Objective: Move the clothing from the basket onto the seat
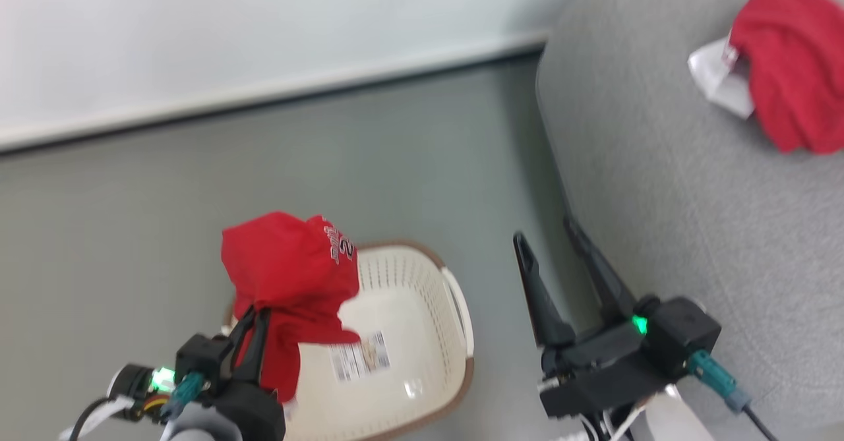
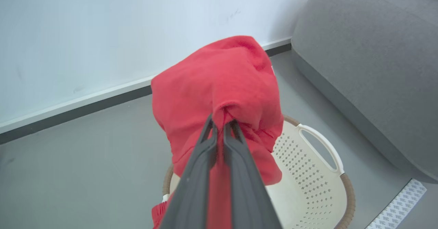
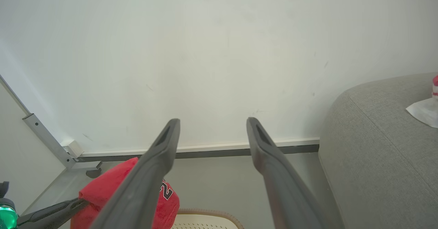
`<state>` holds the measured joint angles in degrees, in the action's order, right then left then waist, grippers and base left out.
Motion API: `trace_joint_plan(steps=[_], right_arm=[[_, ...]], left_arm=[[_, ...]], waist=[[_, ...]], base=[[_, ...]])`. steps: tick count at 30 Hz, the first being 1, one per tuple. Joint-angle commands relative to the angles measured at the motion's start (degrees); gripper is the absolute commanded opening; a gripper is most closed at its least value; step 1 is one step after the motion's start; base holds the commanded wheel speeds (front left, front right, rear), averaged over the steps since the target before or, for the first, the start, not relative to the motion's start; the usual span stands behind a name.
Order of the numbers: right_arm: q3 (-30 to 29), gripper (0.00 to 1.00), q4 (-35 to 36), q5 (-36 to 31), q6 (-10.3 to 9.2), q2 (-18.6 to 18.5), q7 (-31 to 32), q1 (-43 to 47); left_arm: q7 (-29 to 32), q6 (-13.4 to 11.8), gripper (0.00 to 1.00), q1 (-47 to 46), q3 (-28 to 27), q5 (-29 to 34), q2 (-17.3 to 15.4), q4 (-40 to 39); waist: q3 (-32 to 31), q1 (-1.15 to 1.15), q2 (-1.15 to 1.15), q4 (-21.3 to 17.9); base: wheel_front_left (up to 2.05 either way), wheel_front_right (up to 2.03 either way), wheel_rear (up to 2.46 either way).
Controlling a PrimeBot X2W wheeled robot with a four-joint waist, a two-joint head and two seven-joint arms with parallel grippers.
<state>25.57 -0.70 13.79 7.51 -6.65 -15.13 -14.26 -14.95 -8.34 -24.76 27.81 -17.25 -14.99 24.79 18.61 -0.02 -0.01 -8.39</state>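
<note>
Now the left gripper [image 1: 258,312] is clenched on a red garment [image 1: 290,269]. In the left wrist view its two fingers are pinched together with a fold of cloth caught between them. The garment hangs bunched over the fingertips, raised above the basket [image 1: 461,335], and its lower part dangles toward the basket's near left side. Whether that part touches the rim I cannot tell. White lettering shows on the right side of the cloth. The basket stands on the grey floor [image 1: 198,184], left of the seat [image 1: 692,197] and near its flank but apart from it. Its inside shows bare cream plastic with a printed label [image 1: 359,358] on the bottom, and one white handle faces the seat. The right gripper [image 1: 544,229] is released, fingers spread wide with nothing between them. It hangs over the floor along the seat's left edge, to the right of the basket. A second garment [image 1: 791,65] lies crumpled on top of the seat, at the far right of the head view, with a white tag [image 1: 719,78] sticking out on its left. A white wall [image 1: 264,26] with a pale baseboard runs behind the floor. In the left wrist view a patterned white strip [image 2: 397,208] lies on the floor by the seat's base.
</note>
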Motion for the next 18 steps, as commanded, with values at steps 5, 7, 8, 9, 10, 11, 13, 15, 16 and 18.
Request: trace_joint_plan(steps=[5,7,8,9,10,11,13,15,16,18], right_arm=[[1.36,1.00,-1.01,1.55,-0.04,-1.47,-0.01,4.00],[1.95,1.00,-1.28,1.83,-0.04,-1.93,-0.01,5.04],[2.21,1.00,-1.43,2.01,-0.04,-2.15,-0.01,5.55],[2.50,1.00,-1.52,2.17,-0.03,-2.35,-0.01,6.07],[2.72,1.00,-1.64,2.38,-0.04,-2.60,-0.01,6.67],[2.98,1.00,-1.70,2.52,-0.04,-2.81,-0.01,7.25],[3.63,1.00,-1.78,2.88,-0.04,-3.19,-0.01,7.90],[4.45,1.00,-1.89,3.01,-0.04,-3.60,-0.01,8.41],[4.89,1.00,-1.98,3.14,-0.04,-3.78,-0.01,8.73],[5.77,1.00,-2.24,3.43,-0.04,-4.05,-0.01,9.15]], left_arm=[[-0.33,-0.20,0.00,5.92,-3.77,1.20,0.23,-5.23],[-0.34,0.04,0.00,7.42,-4.85,1.16,0.25,-7.18],[-0.33,0.07,0.00,8.05,-5.27,1.20,0.21,-8.02],[-0.34,0.17,0.00,8.68,-5.67,1.25,0.16,-8.77],[-0.33,0.19,0.00,9.31,-5.92,1.30,0.11,-9.35],[-0.34,0.11,0.00,9.88,-6.19,1.26,0.03,-9.70],[-0.34,-0.10,0.00,9.99,-6.62,1.32,-0.35,-10.52],[-0.33,-0.16,0.00,9.99,-6.70,1.13,-0.39,-11.09],[-0.20,-0.20,0.00,9.78,-6.68,1.08,-0.49,-11.27],[0.20,-0.16,0.00,9.44,-6.82,0.58,-0.55,-11.68]], waist=[[-12.49,0.02,0.01,2.05],[-13.97,0.02,0.01,1.99],[-14.79,0.02,0.01,1.97],[-15.51,0.02,0.01,1.92],[-16.34,0.02,0.01,1.91],[-16.98,0.02,0.01,1.85],[-17.75,0.02,0.01,1.72],[-18.31,0.02,0.01,1.63],[-18.58,0.02,0.01,1.58],[-19.13,0.02,0.01,1.42]], base=[[0.00,0.00,0.00],[0.00,0.00,0.00],[0.00,0.00,0.00],[0.00,0.00,0.00],[0.00,0.00,0.00],[0.00,0.00,0.00],[0.00,0.00,0.00],[0.00,0.00,0.00],[0.00,0.00,0.00],[0.00,0.00,0.00]])
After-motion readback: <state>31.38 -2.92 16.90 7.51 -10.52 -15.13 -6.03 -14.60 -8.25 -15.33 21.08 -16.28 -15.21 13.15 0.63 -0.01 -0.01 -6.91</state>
